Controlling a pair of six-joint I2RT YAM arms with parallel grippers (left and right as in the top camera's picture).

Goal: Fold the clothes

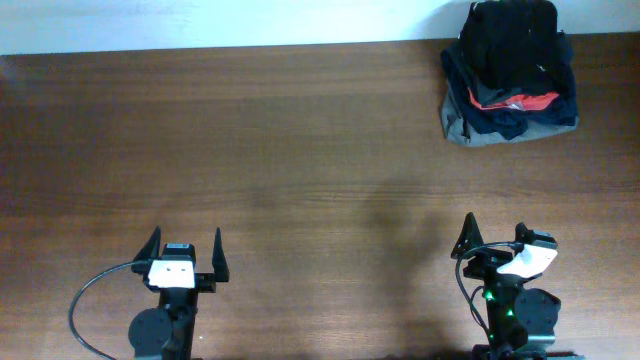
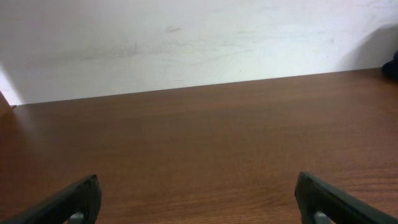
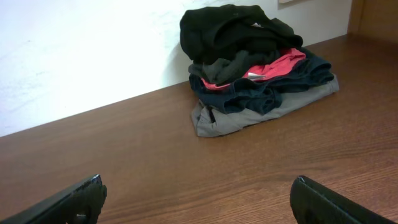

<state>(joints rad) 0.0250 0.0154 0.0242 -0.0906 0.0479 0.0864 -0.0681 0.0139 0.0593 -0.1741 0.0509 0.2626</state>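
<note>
My left claw [image 1: 185, 250] and right claw [image 1: 495, 240] are both gaping wide, holding nothing, parked at the near edge of the table [image 1: 300, 150]. Black shirt [image 3: 230, 28] is on top of the pile [image 1: 510, 100] afaict, far right corner by the wall [image 3: 74, 50], well away from both tbh.

Red, navy, grey garments [image 1: 500, 118] lie heaped on the table [image 1: 300, 150].

A dark brown wood-grain table [image 1: 300, 150] meets a plain, unevenly lit white wall [image 2: 186, 43] at its far edge.
</note>
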